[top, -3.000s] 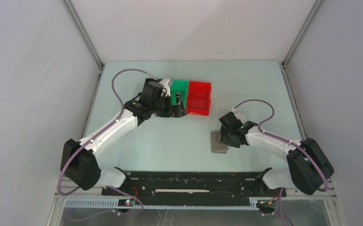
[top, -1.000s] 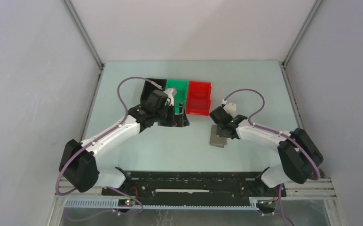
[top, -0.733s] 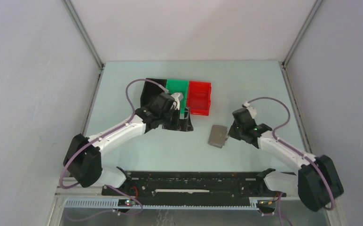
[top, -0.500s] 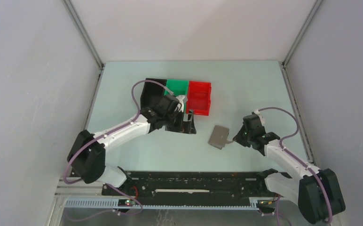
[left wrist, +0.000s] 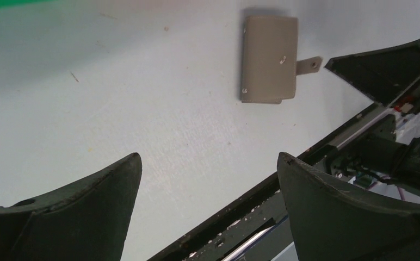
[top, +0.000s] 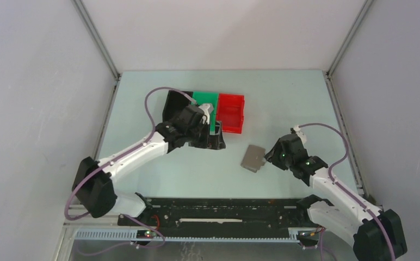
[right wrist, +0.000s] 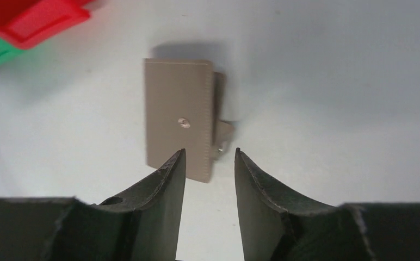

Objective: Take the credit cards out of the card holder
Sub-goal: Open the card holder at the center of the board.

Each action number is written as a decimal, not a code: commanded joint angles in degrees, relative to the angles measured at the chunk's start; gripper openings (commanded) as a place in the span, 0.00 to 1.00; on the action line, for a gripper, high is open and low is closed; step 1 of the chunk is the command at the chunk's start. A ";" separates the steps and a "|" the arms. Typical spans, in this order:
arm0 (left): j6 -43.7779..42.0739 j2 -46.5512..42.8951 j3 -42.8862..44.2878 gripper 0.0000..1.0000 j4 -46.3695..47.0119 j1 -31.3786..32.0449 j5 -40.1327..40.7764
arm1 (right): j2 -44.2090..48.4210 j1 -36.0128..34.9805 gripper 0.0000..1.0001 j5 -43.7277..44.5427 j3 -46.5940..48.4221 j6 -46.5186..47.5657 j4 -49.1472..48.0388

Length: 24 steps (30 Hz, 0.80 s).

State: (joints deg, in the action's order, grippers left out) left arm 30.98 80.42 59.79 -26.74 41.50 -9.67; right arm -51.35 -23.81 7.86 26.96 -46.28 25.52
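Observation:
The card holder (top: 253, 157), a closed grey-taupe wallet, lies flat on the table right of centre, its small tab (right wrist: 224, 136) sticking out on the right side. No credit cards show; they are hidden or out of view. My right gripper (top: 269, 159) is just right of the wallet, narrowly open and empty. In the right wrist view (right wrist: 209, 151) the wallet (right wrist: 178, 117) and its tab lie just beyond the fingertips. My left gripper (top: 216, 141) is wide open and empty near the bins. In the left wrist view (left wrist: 209, 157) the wallet (left wrist: 269, 58) lies far ahead.
A black bin (top: 176, 104), a green bin (top: 207, 100) and a red bin (top: 230, 112) stand in a row behind the left gripper. The black rail (top: 224, 209) runs along the table's near edge. The right gripper's dark fingers (left wrist: 382, 70) show beside the wallet's tab.
My right gripper has come off the wallet and drawn back to its right, so the wallet and its tab now show. My left gripper has moved slightly back toward the table's near edge.

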 commanded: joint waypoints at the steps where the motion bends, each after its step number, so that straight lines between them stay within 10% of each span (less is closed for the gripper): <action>1: -0.90 -6.35 6.06 1.00 -1.68 -0.03 5.86 | -3.00 -0.56 0.48 -5.66 2.31 -1.04 -9.03; 24: 0.86 -8.03 3.11 1.00 -1.22 -0.21 6.80 | -20.46 -10.53 0.47 0.49 11.58 -2.11 -11.21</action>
State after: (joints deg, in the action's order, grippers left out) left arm 31.14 72.97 63.11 -28.49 41.45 -3.33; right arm -67.00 -33.32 1.87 34.02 -47.88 11.55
